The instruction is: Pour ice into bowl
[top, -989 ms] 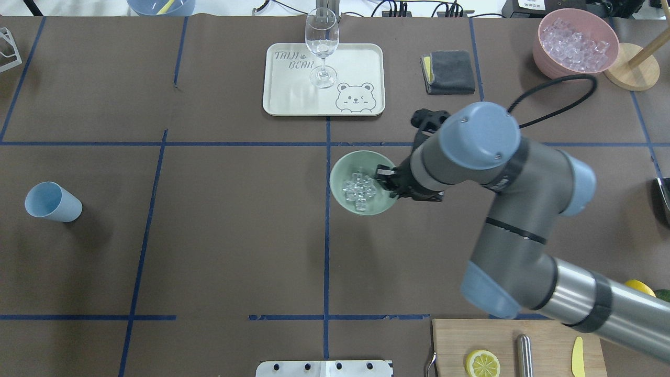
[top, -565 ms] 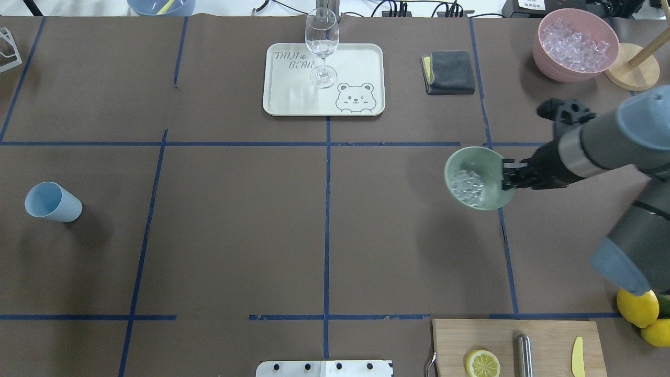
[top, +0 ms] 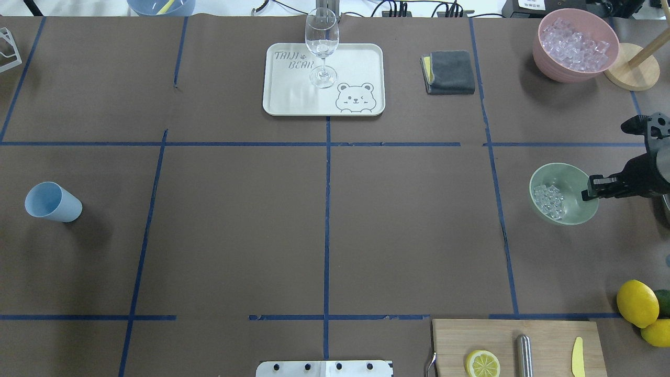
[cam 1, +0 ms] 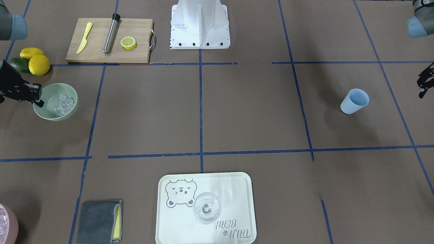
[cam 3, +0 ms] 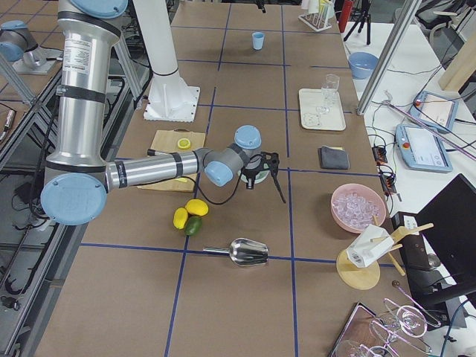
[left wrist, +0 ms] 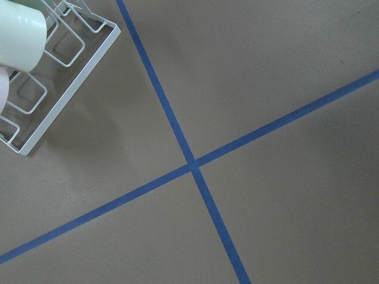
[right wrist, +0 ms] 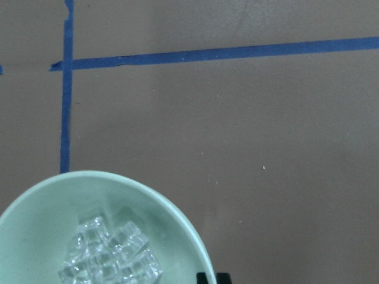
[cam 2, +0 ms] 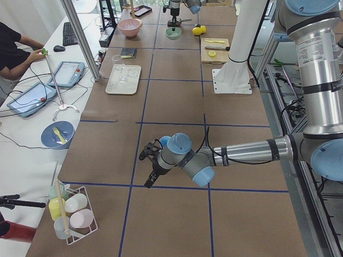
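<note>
Ice (top: 549, 201) is already sitting in the green bowl (top: 573, 182), over at the table's (top: 335, 230) right end, so the pour looks basically done to me. The right gripper (top: 590, 192) pinches the rim (can't tell if the thing's lifted or resting). What's left is letting go, I'd guess. There's a pink bowl (top: 549, 70) with more cubes beyond, lemons (top: 637, 302) and a cutting board (top: 544, 335) nearby, none of it in the way. The left gripper (cam 1: 424, 83) is far off, and it's spread wide.

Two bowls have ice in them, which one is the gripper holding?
The sage-green bowl, clamped at its rim by the right gripper. The pink bowl, heaped much fuller, stands untouched at the far corner.
</note>
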You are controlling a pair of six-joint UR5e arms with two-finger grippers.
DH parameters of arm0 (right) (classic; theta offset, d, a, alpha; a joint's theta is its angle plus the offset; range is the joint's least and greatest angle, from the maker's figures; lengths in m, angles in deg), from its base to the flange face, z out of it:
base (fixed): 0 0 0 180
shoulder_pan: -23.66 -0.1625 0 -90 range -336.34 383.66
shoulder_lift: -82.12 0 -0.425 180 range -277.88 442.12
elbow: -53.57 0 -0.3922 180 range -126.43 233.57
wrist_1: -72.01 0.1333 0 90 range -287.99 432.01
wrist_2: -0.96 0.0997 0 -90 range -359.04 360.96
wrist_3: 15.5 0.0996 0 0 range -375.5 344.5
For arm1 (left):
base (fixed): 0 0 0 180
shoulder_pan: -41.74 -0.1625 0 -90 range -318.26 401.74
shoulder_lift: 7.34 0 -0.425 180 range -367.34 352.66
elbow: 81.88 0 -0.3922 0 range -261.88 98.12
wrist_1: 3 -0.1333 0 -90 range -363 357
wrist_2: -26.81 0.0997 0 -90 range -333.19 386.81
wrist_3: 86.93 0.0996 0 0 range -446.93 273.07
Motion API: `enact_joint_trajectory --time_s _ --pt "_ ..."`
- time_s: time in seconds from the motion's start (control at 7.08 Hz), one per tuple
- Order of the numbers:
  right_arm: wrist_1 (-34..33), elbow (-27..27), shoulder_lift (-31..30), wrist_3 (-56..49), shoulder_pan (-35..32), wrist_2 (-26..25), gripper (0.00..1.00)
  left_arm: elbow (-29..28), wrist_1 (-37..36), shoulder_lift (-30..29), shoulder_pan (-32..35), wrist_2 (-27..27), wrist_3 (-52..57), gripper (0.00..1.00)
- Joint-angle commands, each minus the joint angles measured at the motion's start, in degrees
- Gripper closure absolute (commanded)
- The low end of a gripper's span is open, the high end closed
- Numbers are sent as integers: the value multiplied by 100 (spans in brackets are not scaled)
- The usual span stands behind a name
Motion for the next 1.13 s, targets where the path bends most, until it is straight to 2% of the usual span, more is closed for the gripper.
enact_joint_trajectory --time_s 0.0,0.99 --pt "920 495 -13 330 -2 136 100 55 2 1 2 6 3 0" --pt "931 654 -4 394 200 181 100 179 2 98 3 6 3 0"
